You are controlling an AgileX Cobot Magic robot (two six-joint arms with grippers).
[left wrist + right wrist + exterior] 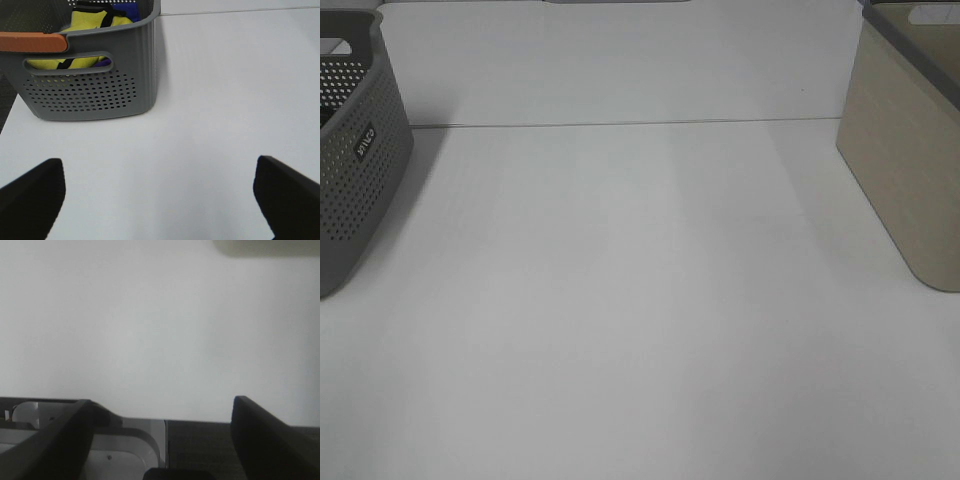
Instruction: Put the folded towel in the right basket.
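Note:
No folded towel lies on the white table [640, 300]. The beige right basket [910, 160] stands at the right edge, with something pale [930, 13] showing just inside its rim. The grey perforated left basket [350, 150] stands at the left edge. In the left wrist view this basket [95, 90] holds yellow cloth [90, 22] and blue cloth [127, 9]. My left gripper [159, 165] is open and empty over the table, a short way from the grey basket. My right gripper [162, 402] is open and empty. Neither gripper shows in the exterior view.
An orange bar [32, 41] lies along the grey basket's rim. In the right wrist view the table's edge [150, 419] runs below the fingers, with grey and dark hardware [125, 450] beyond it. The beige basket's base [265, 247] shows at the far side.

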